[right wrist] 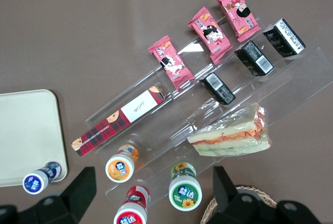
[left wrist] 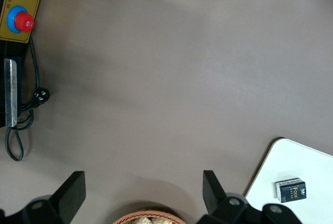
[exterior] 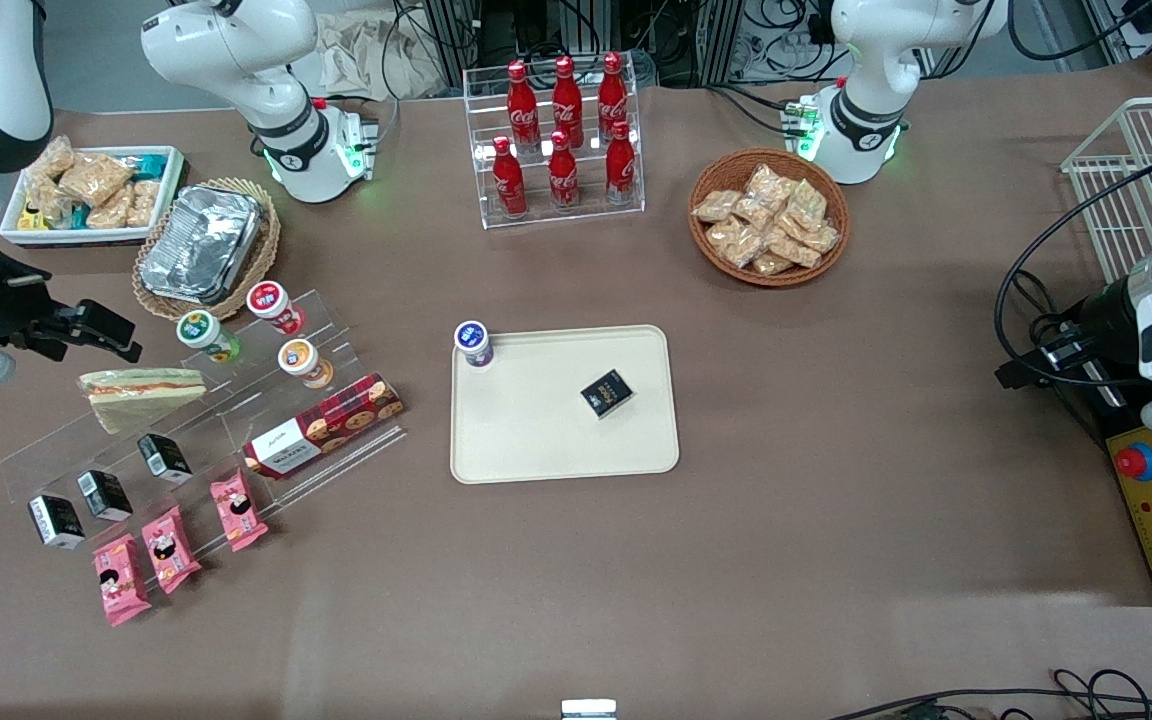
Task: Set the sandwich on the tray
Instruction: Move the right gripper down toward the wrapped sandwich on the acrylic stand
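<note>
The sandwich lies on the clear stepped rack, below and apart from the open, empty gripper. Its long axis runs along the step, its filling stripe facing up; the tray sits well apart.

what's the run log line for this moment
phase: approach | gripper: open, above the clear stand, holding nothing | sandwich: on the stand, untouched | tray: holds a small black box

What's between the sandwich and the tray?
In the front view, the red cookie box and an orange-lidded cup sit between sandwich and tray.
</note>
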Robot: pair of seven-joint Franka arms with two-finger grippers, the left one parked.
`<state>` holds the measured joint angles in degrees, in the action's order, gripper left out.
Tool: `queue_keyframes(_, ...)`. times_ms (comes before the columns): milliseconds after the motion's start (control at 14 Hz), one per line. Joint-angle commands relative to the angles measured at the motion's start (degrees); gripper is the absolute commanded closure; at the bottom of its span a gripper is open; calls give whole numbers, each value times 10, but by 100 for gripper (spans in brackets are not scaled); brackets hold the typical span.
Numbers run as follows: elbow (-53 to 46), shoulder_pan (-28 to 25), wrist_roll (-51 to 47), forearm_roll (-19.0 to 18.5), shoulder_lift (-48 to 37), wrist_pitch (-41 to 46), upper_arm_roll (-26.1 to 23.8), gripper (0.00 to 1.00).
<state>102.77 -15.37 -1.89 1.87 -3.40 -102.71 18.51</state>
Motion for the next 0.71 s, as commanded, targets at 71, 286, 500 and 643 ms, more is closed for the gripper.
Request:
queue_keyframes(71,-16,1,-5,-8,9,4,1,0)
queue_keyframes(286,-16,2,1,-8,9,4,1,0)
queue_keyframes(500,-16,0,-2,-9,9,5,1,0)
queue_keyframes(643,-15,1,-7,-9,9,15,1,0)
